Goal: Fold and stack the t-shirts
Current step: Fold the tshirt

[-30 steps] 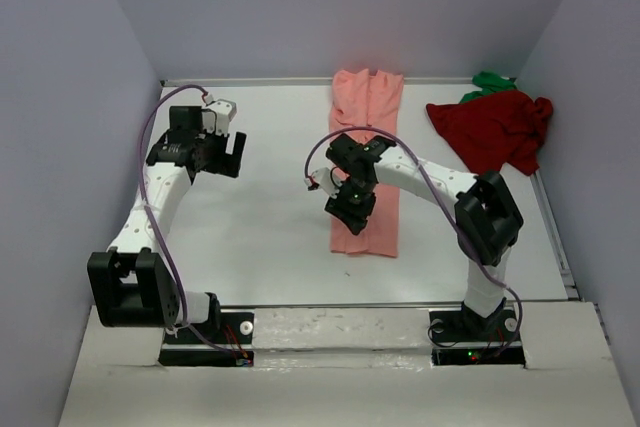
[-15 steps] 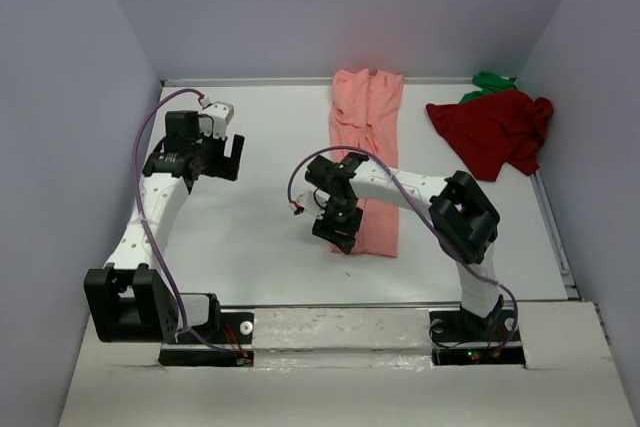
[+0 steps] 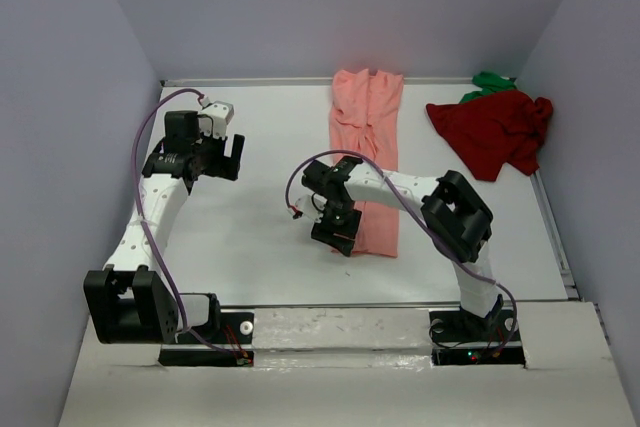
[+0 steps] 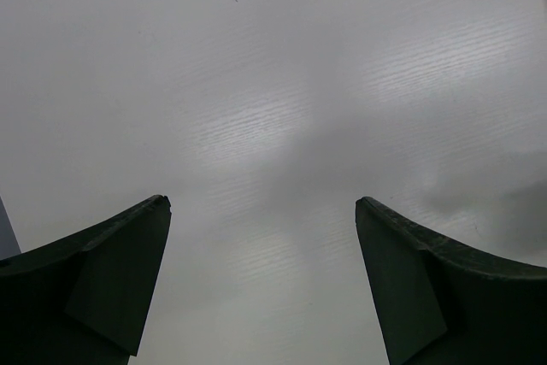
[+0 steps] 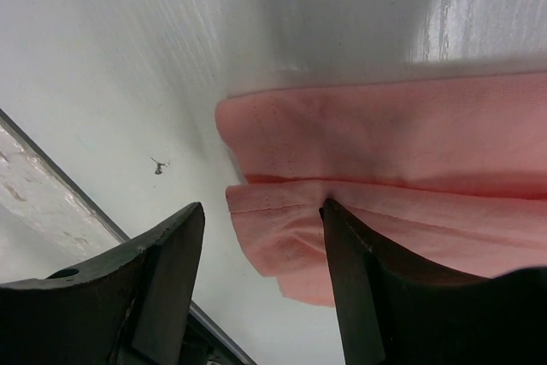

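Right, salmon-pink t-shirt point(image 3: 368, 117) lay as a long strip mid worktop point(image 3: 260, 237). Jaws apart and empty, right pincer point(image 3: 335, 232) straddled its near-left hem corner; left pincer point(image 4: 261, 203) wide, near left edge. Probably crosswise fold next: needs hem pinched, carried toward far edge.

The salmon-pink t-shirt point(image 3: 366, 137) in the middle was plain, with its hem stitched in the same shade. At far right the dark red t-shirt point(image 3: 495, 132) was plain too, and a bright green t-shirt point(image 3: 490, 80) showed beyond it. The table point(image 3: 260, 237) was white and the walls point(image 3: 60, 97) pale lilac-grey. The left arm point(image 3: 150, 212) and right arm point(image 3: 400, 185) were white with black joints, purple cables point(image 3: 141, 152) and black fingers point(image 4: 102, 271).
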Controlling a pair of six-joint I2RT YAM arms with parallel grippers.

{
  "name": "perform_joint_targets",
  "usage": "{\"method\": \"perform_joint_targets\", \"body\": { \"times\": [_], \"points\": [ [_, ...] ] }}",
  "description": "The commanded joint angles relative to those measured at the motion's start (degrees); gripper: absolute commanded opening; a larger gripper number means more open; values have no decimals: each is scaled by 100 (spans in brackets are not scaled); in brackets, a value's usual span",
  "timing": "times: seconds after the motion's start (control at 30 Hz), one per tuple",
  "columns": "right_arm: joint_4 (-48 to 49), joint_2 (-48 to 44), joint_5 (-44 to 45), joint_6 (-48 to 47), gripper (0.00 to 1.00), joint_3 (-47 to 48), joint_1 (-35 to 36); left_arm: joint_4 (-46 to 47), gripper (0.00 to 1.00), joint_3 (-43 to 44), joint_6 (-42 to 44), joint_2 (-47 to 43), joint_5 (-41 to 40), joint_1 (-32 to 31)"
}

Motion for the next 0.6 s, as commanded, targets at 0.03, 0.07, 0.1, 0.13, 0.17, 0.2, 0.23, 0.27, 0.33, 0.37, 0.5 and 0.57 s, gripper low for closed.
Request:
{"method": "perform_joint_targets", "body": {
  "times": [0.03,0.07,0.1,0.13,0.17,0.2,0.23,0.27,0.33,0.37,0.5,0.57],
  "points": [
    [131,120,135,48,62,48,81,151,99,-63,-61,-275,95,42],
    [131,146,144,48,60,48,81,151,99,-63,-61,-275,86,42],
    [131,164,152,56,57,74,81,151,99,-63,-61,-284,86,42],
    [131,173,161,48,55,92,81,151,99,-72,-61,-292,86,42],
    [139,182,170,48,52,110,81,142,99,-63,-69,-293,95,51],
    [122,190,170,48,48,145,81,150,99,-72,-61,-301,95,51],
    [122,190,179,48,46,154,81,151,99,-72,-69,-293,86,42],
    [104,190,179,48,41,171,81,151,99,-72,-61,-293,78,51],
    [104,208,214,56,35,163,81,151,99,-89,-61,-301,69,51],
    [104,217,214,57,34,163,81,142,99,-81,-61,-319,77,51],
    [104,190,284,65,25,145,81,159,99,-98,-61,-363,78,51],
    [69,190,302,74,25,171,81,159,99,-98,-61,-363,86,51]
  ]
}}
